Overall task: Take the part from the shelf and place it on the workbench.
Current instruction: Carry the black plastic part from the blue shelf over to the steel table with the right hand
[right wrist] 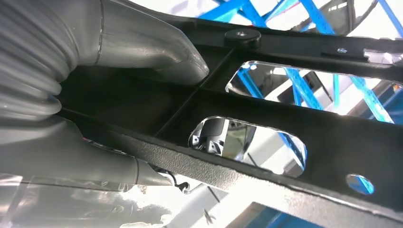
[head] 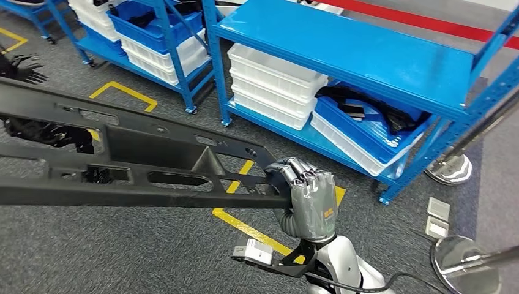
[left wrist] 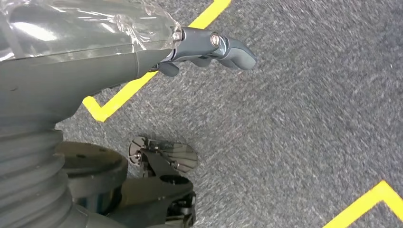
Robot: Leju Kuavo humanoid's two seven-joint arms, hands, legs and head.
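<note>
One Hand Carrying a Long Part, Shelf Close Ahead

One end of the long black part (head: 141,165) sits clamped in the right hand (head: 306,199), whose fingers wrap over the part's edge in the head view; the right wrist view shows the thumb (right wrist: 157,52) pressed against the ribbed inner face beside the cut-outs. From that hand the part reaches far out across the robot's front, over the grey floor (head: 122,257) with its yellow tape marks. The left hand (left wrist: 209,47) hangs over the floor with nothing in it, fingers loosely curled but apart, so it gives the part no support.

Beyond the right hand, just past the part's near end, stands the blue shelf (head: 367,55) with white bins (head: 275,79) and a blue bin (head: 373,131) of dark pieces. No counter is in sight yet.

Risks, as I judge them: held at one end only, the long part could twist or slip in the grip under its own leverage. Turning toward the counter could swing the far end into the further shelving or the near end into the shelf posts.
</note>
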